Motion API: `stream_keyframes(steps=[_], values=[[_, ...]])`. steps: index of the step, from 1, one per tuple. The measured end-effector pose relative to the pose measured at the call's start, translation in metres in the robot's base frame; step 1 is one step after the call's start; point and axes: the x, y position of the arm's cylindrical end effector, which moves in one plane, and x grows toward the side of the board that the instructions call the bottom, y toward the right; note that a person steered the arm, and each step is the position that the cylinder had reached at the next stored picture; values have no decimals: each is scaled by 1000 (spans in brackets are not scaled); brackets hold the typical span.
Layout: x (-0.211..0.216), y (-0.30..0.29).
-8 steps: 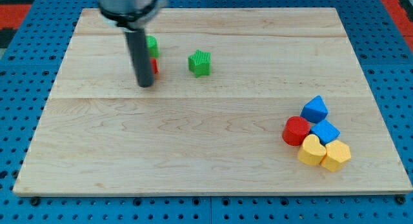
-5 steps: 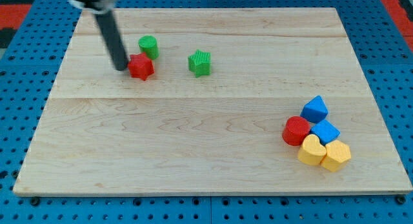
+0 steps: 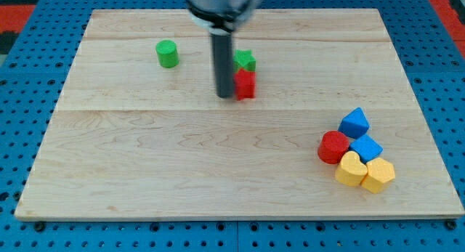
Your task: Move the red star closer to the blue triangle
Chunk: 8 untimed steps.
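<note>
Red star (image 3: pixel 245 84): lies in the upper middle of the board (image 3: pixel 145 172), partly hidden on its left by the rod, so only its right portion shows; it appears as a bright red, blocky piece whose points cannot be made out from here. Its upper edge touches, or nearly touches, the green star (image 3: pixel 246 60), which sits just above it toward the view's top.

My tip (image 3: pixel 224 96): set against the red star's left side, the rod standing upright above it. The placement suits a push toward the view's right, since the goal lies that way. The rig carries no pincer, only the rod, so there is nothing to report as spread or pressed together.

Blue triangle (image 3: pixel 354 123): at the right of the board, lower than the red star and well apart from it. It heads a tight cluster: red cylinder (image 3: pixel 334 147) at its lower left, blue cube (image 3: pixel 365 147) just below, then the yellow heart (image 3: pixel 351 169) and yellow hexagon (image 3: pixel 378 174) at the bottom.

Green cylinder (image 3: pixel 167 54): alone at the upper left, clear of the likely path.

Judgement: the task is under way but far from done; the remaining travel runs rightward and downward, and the adjoining green star may be dragged along.
</note>
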Motion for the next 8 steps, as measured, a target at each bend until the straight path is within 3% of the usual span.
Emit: stream_keyframes(steps=[1, 2, 3, 4, 5, 6, 8], values=[[68, 35], [58, -40], [4, -77], [-32, -6], [-40, 39], [-48, 49], [-7, 126]])
